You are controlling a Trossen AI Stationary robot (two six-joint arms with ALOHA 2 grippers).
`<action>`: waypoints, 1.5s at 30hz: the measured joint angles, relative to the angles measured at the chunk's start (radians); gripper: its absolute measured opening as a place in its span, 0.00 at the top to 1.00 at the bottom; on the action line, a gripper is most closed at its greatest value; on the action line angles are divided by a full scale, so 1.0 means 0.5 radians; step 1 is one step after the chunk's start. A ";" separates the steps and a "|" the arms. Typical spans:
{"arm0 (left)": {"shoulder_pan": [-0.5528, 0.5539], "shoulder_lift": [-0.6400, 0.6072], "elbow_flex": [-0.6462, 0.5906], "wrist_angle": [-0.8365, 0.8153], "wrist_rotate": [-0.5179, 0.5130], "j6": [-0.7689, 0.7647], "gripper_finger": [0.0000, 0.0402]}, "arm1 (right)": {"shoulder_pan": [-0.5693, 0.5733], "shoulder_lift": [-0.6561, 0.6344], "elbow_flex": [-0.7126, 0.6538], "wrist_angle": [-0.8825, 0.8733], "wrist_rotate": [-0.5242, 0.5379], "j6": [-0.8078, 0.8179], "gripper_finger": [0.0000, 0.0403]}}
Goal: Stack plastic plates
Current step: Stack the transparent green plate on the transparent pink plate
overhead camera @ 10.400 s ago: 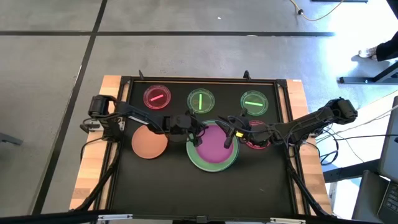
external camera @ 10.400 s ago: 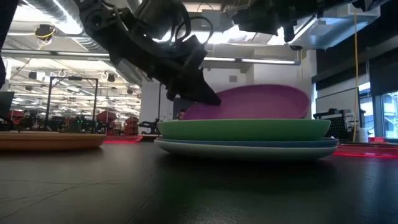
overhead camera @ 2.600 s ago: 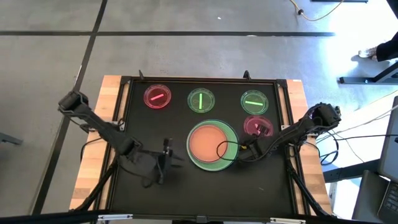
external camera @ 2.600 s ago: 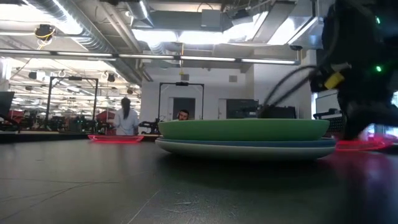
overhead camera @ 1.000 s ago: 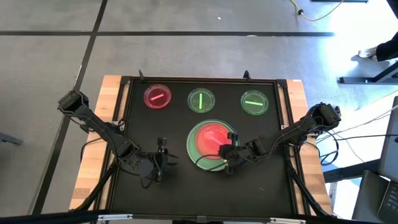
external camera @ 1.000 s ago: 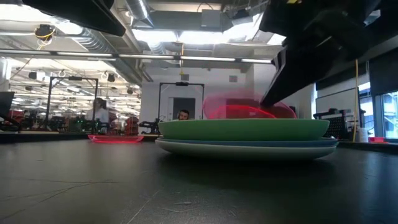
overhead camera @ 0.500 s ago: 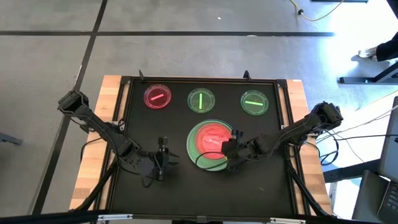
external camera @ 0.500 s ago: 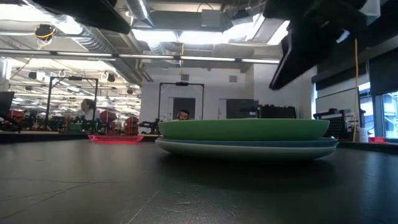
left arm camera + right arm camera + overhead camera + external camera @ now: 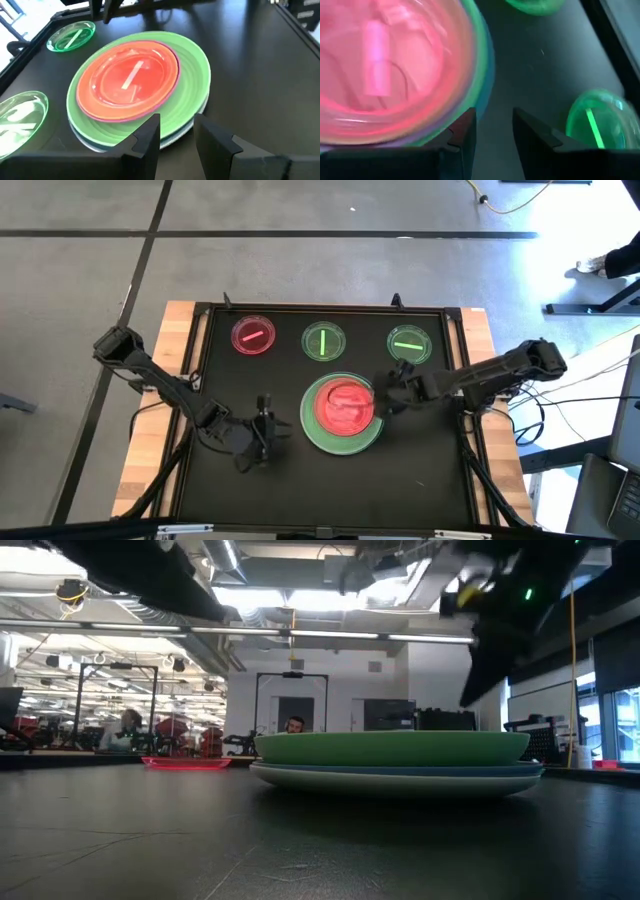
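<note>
The stack of plastic plates [image 9: 342,414] sits mid-table: a green plate [image 9: 192,95] over a pale one, then magenta and orange rims, with a translucent red dish [image 9: 127,80] on top. Its bottom plate [image 9: 395,780] rests flat on the black mat. My right gripper [image 9: 383,398] hovers open at the stack's right rim, the red dish [image 9: 385,70] just beyond its fingers [image 9: 462,137]. My left gripper [image 9: 272,427] stands open left of the stack, nothing between its fingers [image 9: 147,140].
Three small dishes lie in a row along the far side: red [image 9: 253,336], green [image 9: 323,341] and green [image 9: 409,345]. The black mat has a raised frame [image 9: 200,380]. Bare mat lies near and left of the stack.
My right gripper brought the red dish, tilted, over the stack and let it go; the dish now lies flat on top. The gripper has then drawn back toward the table's right and far edges, clear of the dish.
</note>
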 joint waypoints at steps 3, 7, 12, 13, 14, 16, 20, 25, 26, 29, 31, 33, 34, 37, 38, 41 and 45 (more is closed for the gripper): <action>0.016 0.000 -0.011 0.014 0.014 -0.001 0.72 | -0.196 -0.019 -0.121 0.052 -0.028 0.003 0.70; 0.037 0.001 -0.011 0.033 0.011 -0.013 0.72 | -0.468 -0.019 -0.277 0.239 -0.075 -0.081 0.70; 0.040 0.001 -0.011 0.039 0.024 -0.014 0.72 | -0.783 -0.019 -0.453 0.576 -0.247 -0.214 0.70; 0.040 0.001 -0.011 0.039 0.024 -0.014 0.72 | -0.838 -0.019 -0.480 0.631 -0.266 -0.239 0.70; 0.040 0.001 -0.011 0.039 0.024 -0.014 0.72 | -0.892 -0.019 -0.506 0.671 -0.289 -0.243 0.70; 0.040 0.001 -0.011 0.039 0.024 -0.014 0.72 | -0.990 -0.018 -0.553 0.753 -0.312 -0.249 0.70; 0.040 0.001 -0.011 0.038 0.026 0.005 0.72 | -1.129 -0.018 -0.627 0.909 -0.343 -0.305 0.70; 0.039 0.001 -0.011 0.038 0.026 0.008 0.72 | -1.241 -0.018 -0.728 1.116 -0.415 -0.370 0.70; 0.039 0.001 -0.011 0.038 0.027 0.008 0.72 | -1.261 -0.018 -0.752 1.150 -0.428 -0.388 0.70; 0.039 0.001 -0.011 0.038 0.026 0.008 0.72 | -1.317 -0.018 -0.819 1.221 -0.423 -0.402 0.70; 0.039 0.001 -0.011 0.038 0.026 0.008 0.72 | -1.354 -0.018 -0.870 1.256 -0.402 -0.405 0.70; 0.039 0.001 -0.011 0.038 0.026 0.013 0.72 | -1.375 -0.018 -0.903 1.300 -0.407 -0.413 0.71; 0.039 0.001 -0.011 0.038 0.026 0.019 0.72 | -1.378 -0.019 -0.919 1.317 -0.407 -0.434 0.72; 0.039 0.001 -0.011 0.037 0.026 0.023 0.72 | -1.373 -0.022 -0.943 1.342 -0.405 -0.484 0.78; 0.039 0.001 -0.011 0.037 0.026 0.023 0.72 | -1.372 -0.022 -0.946 1.348 -0.407 -0.500 0.81; 0.039 0.001 -0.011 0.037 0.026 0.023 0.72 | -1.371 -0.022 -0.950 1.359 -0.408 -0.527 0.92; 0.039 0.001 -0.011 0.037 0.026 0.024 0.72 | -1.373 -0.020 -0.950 1.402 -0.419 -0.609 0.98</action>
